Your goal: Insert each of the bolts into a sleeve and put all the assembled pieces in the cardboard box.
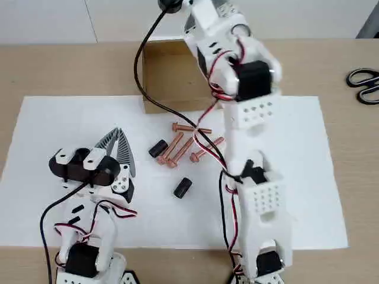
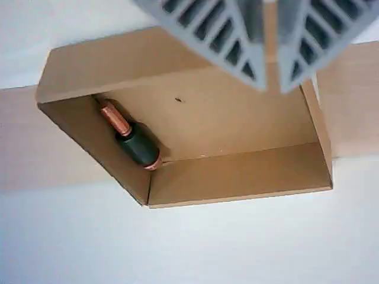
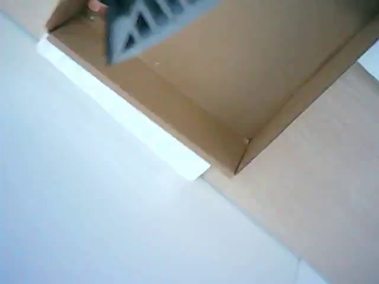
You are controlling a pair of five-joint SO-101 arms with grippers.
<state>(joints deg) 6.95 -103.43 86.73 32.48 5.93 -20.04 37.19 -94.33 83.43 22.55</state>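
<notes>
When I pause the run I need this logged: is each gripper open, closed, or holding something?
Left gripper: closed, holding nothing.
Right gripper: over the box, state cannot be told.

One arm tucked back, one stretched forward.
My left gripper (image 1: 118, 131) sits near my base, fingers (image 2: 237, 41) drawn together; my right arm (image 1: 251, 112) lies stretched far out.

we see white paper sheet (image 1: 71, 118) spread flat over middle of wooden table (image 1: 59, 65). we note black-handled scissors (image 1: 366, 86) at far right edge, on bare wood beyond sheet.
</notes>
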